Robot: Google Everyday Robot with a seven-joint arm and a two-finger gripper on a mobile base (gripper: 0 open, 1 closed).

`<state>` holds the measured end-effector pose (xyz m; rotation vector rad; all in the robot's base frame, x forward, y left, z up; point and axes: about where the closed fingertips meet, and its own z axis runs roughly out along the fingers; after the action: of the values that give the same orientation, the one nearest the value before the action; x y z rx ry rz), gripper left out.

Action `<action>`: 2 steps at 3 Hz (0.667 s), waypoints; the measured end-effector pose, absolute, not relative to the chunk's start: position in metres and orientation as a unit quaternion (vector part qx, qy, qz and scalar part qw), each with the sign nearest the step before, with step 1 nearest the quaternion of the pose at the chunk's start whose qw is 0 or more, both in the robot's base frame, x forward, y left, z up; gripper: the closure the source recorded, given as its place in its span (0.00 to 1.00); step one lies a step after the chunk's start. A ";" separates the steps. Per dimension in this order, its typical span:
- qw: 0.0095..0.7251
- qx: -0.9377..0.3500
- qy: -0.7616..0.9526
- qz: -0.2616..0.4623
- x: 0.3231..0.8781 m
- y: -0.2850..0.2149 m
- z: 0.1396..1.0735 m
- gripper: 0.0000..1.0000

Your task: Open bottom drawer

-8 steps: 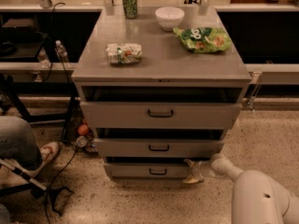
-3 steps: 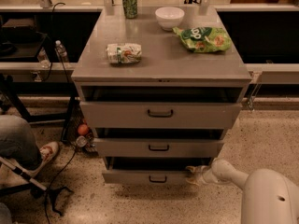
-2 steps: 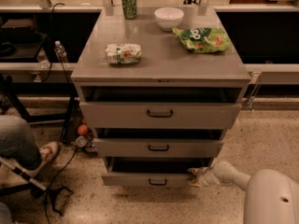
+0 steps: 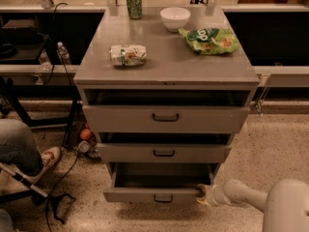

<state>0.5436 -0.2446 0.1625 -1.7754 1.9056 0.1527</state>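
The bottom drawer [image 4: 135,195] is the lowest grey front of the grey cabinet [image 4: 166,62], with a small dark bar handle [image 4: 163,198] at its centre. It stands pulled out, and its plain grey inside shows above the front. My gripper [image 4: 203,195] is at the drawer front's right end, touching its edge, on the white arm that comes in from the lower right. The middle drawer [image 4: 164,152] and the top drawer [image 4: 165,117] above it each stand slightly out.
On the cabinet top lie a green can [image 4: 134,3], a white bowl [image 4: 175,18], a green chip bag [image 4: 208,40] and a tipped can [image 4: 127,55]. A person's leg and shoe [image 4: 46,159] and cables are on the floor at left.
The bottom drawer has slid out toward the camera, and its inside now shows. My gripper has moved with the drawer's right end.
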 end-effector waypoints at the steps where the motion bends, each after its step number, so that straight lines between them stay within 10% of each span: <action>1: 0.263 -0.657 0.705 0.057 0.544 -0.244 0.162 1.00; 2: 0.256 -0.656 0.708 0.054 0.527 -0.249 0.157 1.00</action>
<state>0.5272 -0.2486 0.1573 -1.7795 1.9222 0.1455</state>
